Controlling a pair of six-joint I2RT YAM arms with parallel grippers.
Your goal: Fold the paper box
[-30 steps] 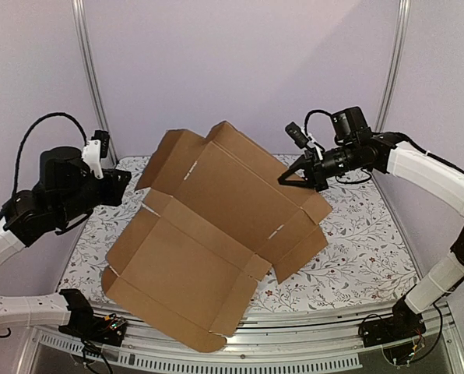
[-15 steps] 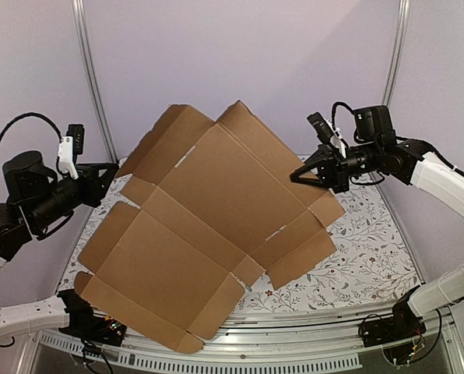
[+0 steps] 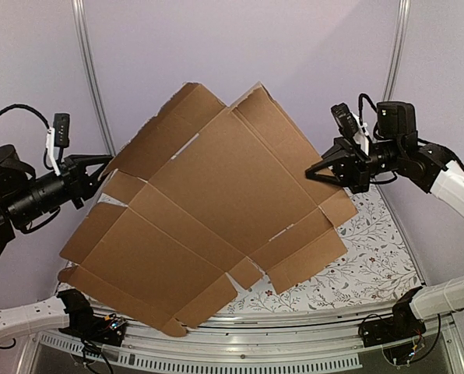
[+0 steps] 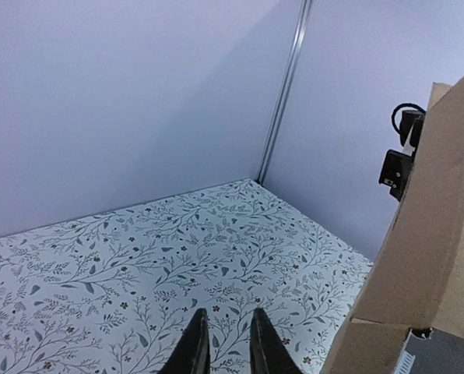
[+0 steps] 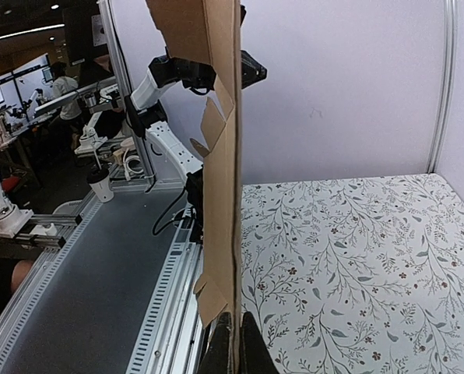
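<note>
Your right gripper pinches the paper box by its right edge, the sheet slanting above the tabletop's near-left corner, its left edge just beside your barely parted, empty left gripper.

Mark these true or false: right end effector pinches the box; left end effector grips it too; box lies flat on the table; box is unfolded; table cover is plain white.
1. The right end effector pinches the paper box at its edge. True.
2. The left end effector grips the box too. False: nothing sits between its fingers, and the box is off to its side.
3. The box lies flat on the table. False: it is held up and tilted.
4. The box is an unfolded sheet with its flaps spread. True.
5. The table cover is plain white. False: it has a floral print.
</note>
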